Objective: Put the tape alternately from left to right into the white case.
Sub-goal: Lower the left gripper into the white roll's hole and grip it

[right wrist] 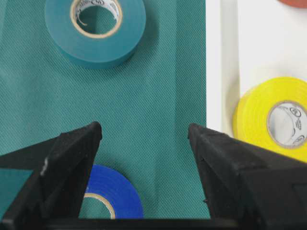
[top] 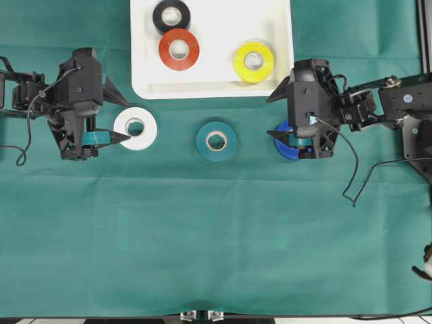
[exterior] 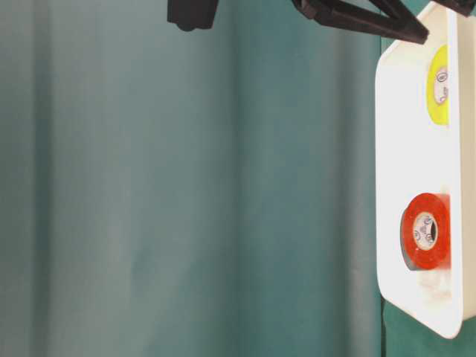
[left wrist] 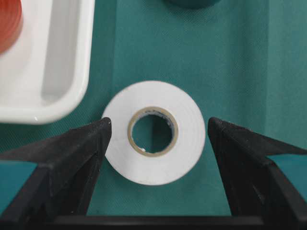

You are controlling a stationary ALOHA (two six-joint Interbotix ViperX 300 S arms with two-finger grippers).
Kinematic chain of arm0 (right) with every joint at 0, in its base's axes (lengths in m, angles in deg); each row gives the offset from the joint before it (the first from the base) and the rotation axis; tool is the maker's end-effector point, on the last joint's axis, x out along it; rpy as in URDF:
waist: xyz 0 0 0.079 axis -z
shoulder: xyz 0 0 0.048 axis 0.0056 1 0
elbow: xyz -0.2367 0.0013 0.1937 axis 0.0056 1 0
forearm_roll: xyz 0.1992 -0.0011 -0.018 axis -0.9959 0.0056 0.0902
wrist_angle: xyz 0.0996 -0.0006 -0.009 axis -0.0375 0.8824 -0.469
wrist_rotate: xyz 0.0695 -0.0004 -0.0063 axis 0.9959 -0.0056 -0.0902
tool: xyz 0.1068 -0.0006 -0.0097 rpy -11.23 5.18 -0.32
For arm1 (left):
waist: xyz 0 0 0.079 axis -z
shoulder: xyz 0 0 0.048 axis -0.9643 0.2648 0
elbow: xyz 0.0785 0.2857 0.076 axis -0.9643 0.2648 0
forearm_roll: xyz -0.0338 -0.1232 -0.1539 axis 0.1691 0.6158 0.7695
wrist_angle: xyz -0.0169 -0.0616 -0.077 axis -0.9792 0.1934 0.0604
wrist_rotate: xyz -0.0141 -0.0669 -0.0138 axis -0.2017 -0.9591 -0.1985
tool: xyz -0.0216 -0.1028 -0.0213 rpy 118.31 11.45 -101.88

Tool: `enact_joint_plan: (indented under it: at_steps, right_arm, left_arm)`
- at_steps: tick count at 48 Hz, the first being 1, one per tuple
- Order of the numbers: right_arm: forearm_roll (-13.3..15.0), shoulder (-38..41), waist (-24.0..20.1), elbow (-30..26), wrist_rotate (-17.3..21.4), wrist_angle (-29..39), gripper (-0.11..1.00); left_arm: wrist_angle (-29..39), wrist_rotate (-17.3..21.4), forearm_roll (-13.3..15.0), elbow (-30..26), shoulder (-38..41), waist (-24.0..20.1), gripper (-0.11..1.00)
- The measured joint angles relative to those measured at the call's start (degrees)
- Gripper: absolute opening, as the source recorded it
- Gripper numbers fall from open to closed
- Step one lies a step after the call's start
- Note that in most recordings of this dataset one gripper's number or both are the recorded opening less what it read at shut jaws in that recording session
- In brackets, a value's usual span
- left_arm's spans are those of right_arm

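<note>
White tray (top: pixel 145 81) holds the black roll (top: pixel 171 15), red roll (top: pixel 179 49) and yellow roll (top: pixel 254 61); just below its rim on the green cloth (top: pixel 202 236) lie the white roll (top: pixel 135 127), teal roll (top: pixel 216 140) and blue roll (top: pixel 283 145). Left gripper (left wrist: pixel 158 132) gapes wide around the white roll, right gripper (right wrist: pixel 144 134) wide over the blue one, neither holding anything

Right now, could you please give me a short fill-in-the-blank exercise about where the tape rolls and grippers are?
1. The white case holds ____ rolls.
2. The open left gripper has its jaws on either side of the ____ roll.
3. The roll lying between the white roll and the blue roll is ____.
4. The open right gripper hangs near the ____ roll.

Missing words: three; white; teal; blue
</note>
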Motion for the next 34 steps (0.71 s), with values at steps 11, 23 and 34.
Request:
enact_joint_plan:
  at_steps: [11, 23, 34]
  right_arm:
    - [0.0, -0.1, -0.1, 0.0, 0.0, -0.7, 0.8]
    - [-0.1, 0.0, -0.1, 0.0, 0.0, -1.2, 0.8]
    - [0.0, 0.0, -0.1, 0.0, -0.1, -1.3, 0.8]
  left_arm:
    - [2.9, -10.2, 0.1, 0.0, 0.0, -0.1, 0.88]
    - [5.0, -17.7, 0.1, -0.1, 0.2, -1.8, 0.88]
    - [6.5, -19.4, 0.0, -2.1, 5.5, -2.6, 0.88]
